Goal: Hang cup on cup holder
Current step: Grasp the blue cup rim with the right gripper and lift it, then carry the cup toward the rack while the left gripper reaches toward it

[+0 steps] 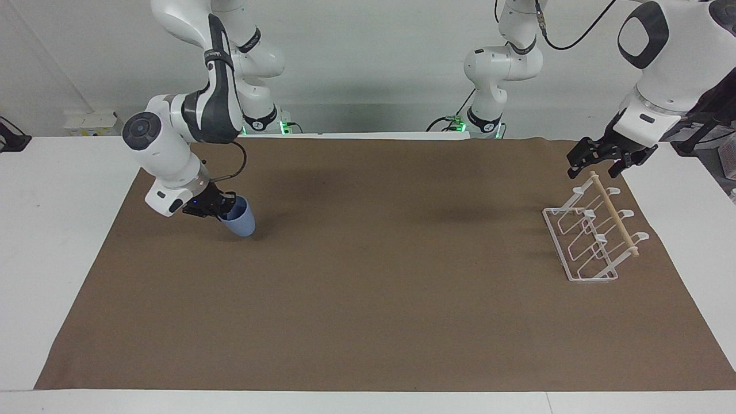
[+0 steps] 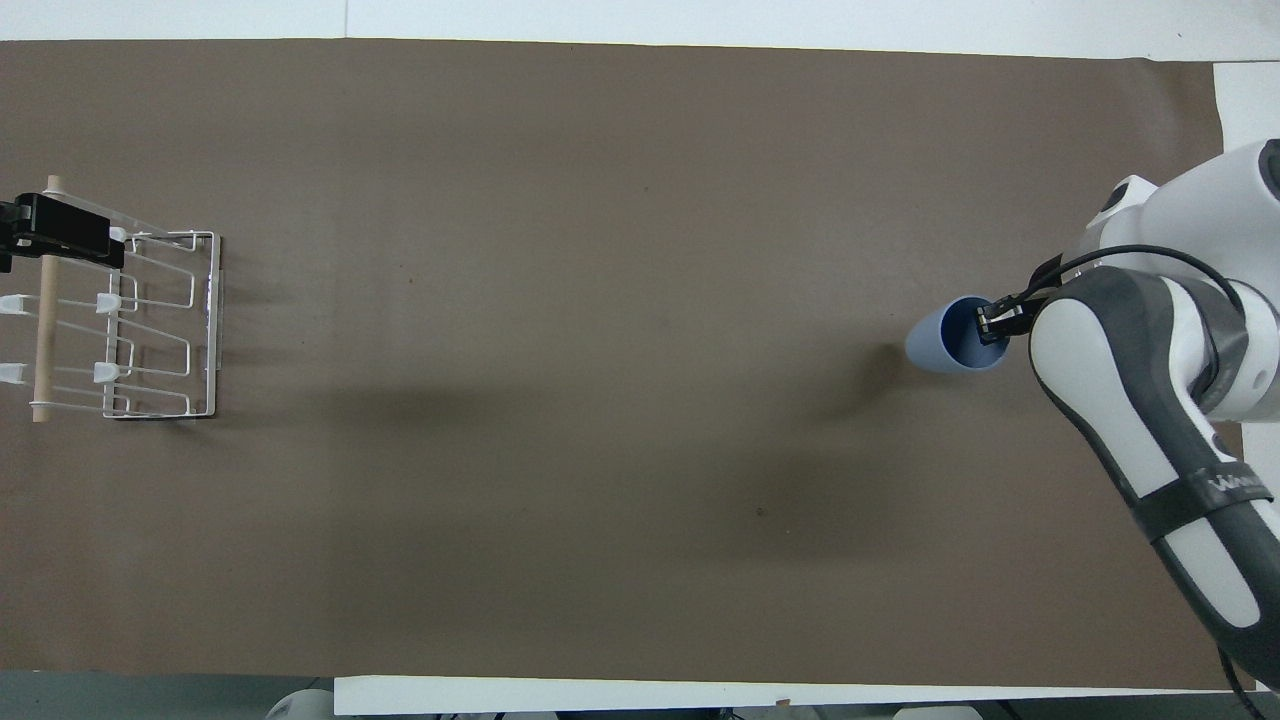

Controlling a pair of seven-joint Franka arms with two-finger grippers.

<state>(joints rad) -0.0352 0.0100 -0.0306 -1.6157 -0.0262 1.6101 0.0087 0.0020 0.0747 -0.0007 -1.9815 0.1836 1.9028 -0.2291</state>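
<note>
Cup: we see the light blue cup (image 1: 240, 217) tilted, its rim toward the right arm's end of the table and its narrow bottom pointing down toward the mat; in the facing view it looks lifted just clear of the mat, with its shadow under it.
Cup's place: we find it over the brown mat (image 1: 368, 287), well apart from the cup holder, at the right arm's end of the table.
Right gripper: we see the right gripper (image 1: 214, 206) pinching the cup at its rim, one finger inside the mouth as the overhead view (image 2: 995, 322) shows.
Cup holder: we see the white wire cup holder (image 1: 592, 236) standing on the mat at the left arm's end of the table, its wooden dowel (image 1: 614, 214) running across the top of the slanted prongs; no cup hangs on it.
Left gripper: we see the left gripper (image 1: 598, 165) open high above the cup holder, clear of the dowel.
Mat: we see it covering most of the white table (image 1: 52, 230).
</note>
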